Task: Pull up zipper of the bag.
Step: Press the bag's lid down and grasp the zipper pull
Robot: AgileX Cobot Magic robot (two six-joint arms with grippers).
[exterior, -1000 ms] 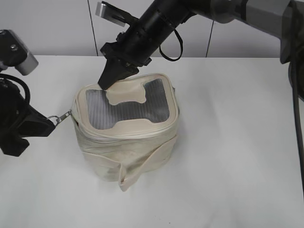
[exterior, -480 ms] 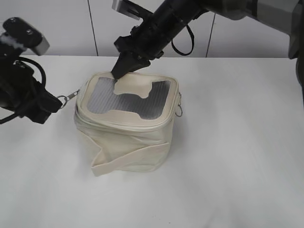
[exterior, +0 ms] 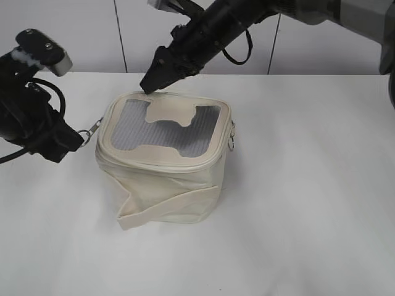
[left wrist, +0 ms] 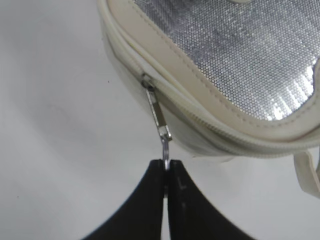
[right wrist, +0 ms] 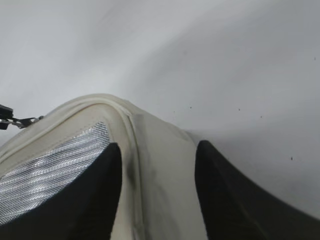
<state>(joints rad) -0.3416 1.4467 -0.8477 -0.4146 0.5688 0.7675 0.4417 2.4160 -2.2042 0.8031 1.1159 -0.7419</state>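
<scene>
Mid-pull: left gripper (left wrist: 166, 172) clenched on ring pull (left wrist: 165, 150) at bag (exterior: 163, 163) 9 o'clock. Right gripper (right wrist: 157, 165) spread, straddling lid rim (right wrist: 132, 130). Next: draw slider (left wrist: 156, 107) along zipper (left wrist: 200, 120), bag steadied.

This looks like a robotics lab or test room, though little of it shows. A plain white table (exterior: 308, 216) fills the scene, and at twelve o'clock stands a pale panelled wall (exterior: 74, 37) with dark vertical seams. Two black robot arms reach in at ten and one o'clock.
</scene>
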